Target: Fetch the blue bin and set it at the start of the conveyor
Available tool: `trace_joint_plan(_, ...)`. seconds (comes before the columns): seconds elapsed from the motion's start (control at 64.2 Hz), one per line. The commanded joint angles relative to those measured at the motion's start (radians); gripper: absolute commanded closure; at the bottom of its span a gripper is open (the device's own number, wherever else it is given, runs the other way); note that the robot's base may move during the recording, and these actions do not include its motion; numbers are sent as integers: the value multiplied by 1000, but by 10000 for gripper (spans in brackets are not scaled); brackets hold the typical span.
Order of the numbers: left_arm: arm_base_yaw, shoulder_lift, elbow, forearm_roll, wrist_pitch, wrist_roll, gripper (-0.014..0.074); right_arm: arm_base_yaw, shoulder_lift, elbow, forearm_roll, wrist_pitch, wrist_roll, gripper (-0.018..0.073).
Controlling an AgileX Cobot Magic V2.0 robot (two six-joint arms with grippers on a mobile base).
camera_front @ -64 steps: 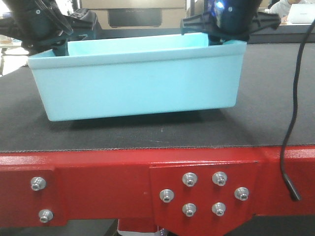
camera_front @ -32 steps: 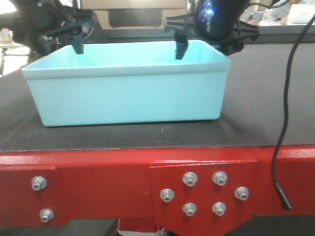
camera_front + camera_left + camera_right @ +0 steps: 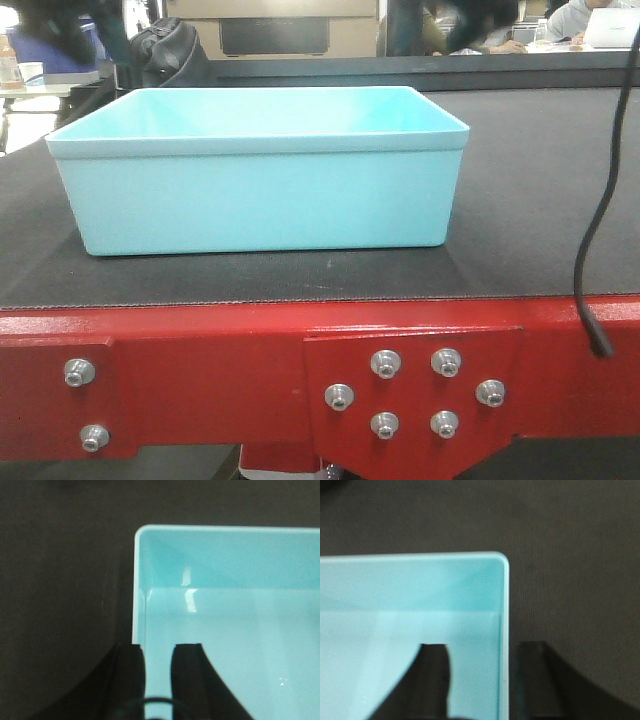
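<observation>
Pale aqua plastic forms the bin [image 3: 262, 170], which is seen resting flat and upright on the black belt [image 3: 520, 190] of the conveyor start. In the front view it stands a little left of the middle, near the front edge of the belt, just behind the red frame [image 3: 200, 375]. Two clusters of silver bolts [image 3: 413, 393] are fixed in this frame, one below the right half of the bin and a smaller one at the left. A black cable [image 3: 598, 220] hangs down at the right side, well apart from the bin. Blurred parts of both grippers are seen at the top of the front view.

In the left wrist view the left gripper [image 3: 159, 665] is seen from above over one corner of the bin [image 3: 225, 610]. Its dark fingers [image 3: 187, 670] are spread, one on each side of the bin wall, and a gap is visible between the right finger and the rim. The wall is not pinched.

In the right wrist view the right gripper [image 3: 482, 680] is placed the same way at the other side: one finger [image 3: 432, 680] is over the inside of the bin [image 3: 395, 605] and the other over the belt [image 3: 570, 555]. The jaws are parted. The picture is blurred, so it seems, but cannot be said for sure, that the fingers are clear of the rim.
</observation>
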Motion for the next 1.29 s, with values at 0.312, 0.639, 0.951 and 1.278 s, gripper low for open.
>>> trace_joint_plan(0.312,-6,-284,78,-118,-73,108,707,26,-251,58,-16,-45,-110,726)
trace_joint_plan(0.639,-6,-610,581,-204,-576,131,707,39,-559,557,-16,-433,-142,726)
trace_joint_plan(0.951,-6,-956,867,-204,-584,131,707,39,-882,877,-16,-522,-142,726)
trace_joint_plan(1.278,-6,-1198,870,-204,-556,131,707,40,-1169,903,-14,-522,-140,726)
